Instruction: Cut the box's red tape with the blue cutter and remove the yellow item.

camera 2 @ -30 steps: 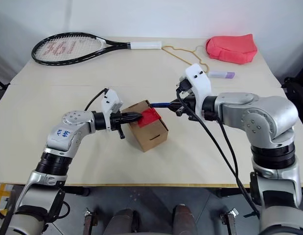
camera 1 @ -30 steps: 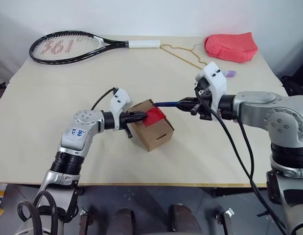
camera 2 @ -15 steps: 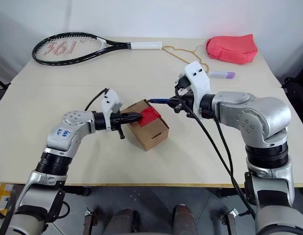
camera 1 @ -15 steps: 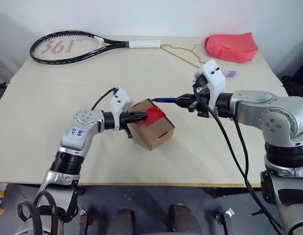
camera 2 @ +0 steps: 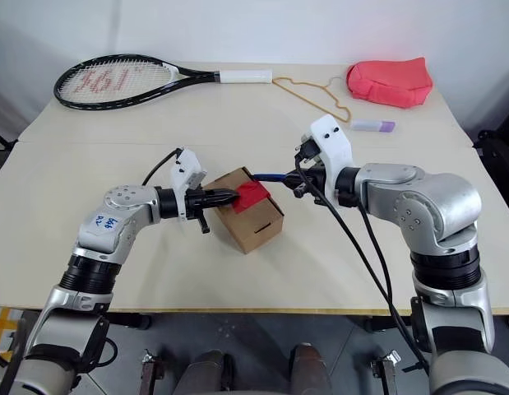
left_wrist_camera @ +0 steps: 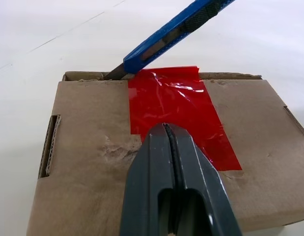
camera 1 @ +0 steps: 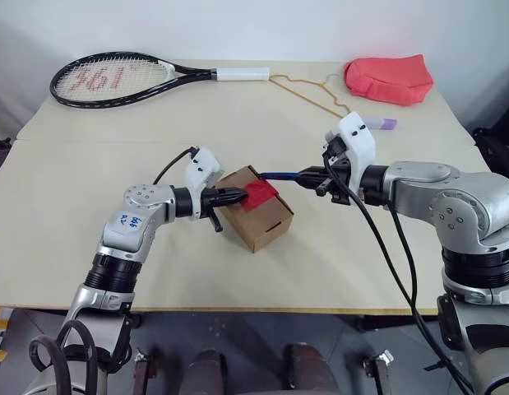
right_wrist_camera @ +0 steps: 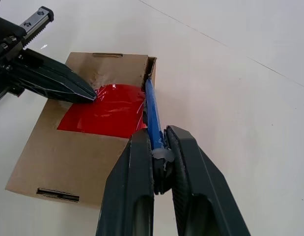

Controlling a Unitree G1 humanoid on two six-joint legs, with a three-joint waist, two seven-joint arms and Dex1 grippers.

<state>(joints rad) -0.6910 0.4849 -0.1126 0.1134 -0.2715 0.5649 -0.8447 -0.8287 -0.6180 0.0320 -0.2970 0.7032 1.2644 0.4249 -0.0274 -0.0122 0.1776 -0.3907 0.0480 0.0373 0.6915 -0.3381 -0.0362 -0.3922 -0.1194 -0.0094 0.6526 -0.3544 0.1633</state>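
**Cutter tip at the far edge of the tape, blade line running back toward our right arm**

On the pale surface, the box sits just left of centre in the head views, turned cornerwise to us. The red tape lies across its top, still whole as far as we can see.

Our left end effector comes in from the left of the frame, its fingers pressed fully together with nothing between them, the tip resting on the box top at the near end of the tape; in its own wrist view the tape stretches away ahead of it. We judge it is steadying the box.

Our right end effector, centre-right, is clamped on the blue cutter. The cutter's long axis runs roughly level across the frame, from the fingers leftward to the box. In the left wrist view its tip meets the box's far top edge, just beside the tape's far corner.

So we judge the tape lies beside the blade tip, and the right arm is the one placed to cut.

We cannot see the yellow item, presumably inside the box.
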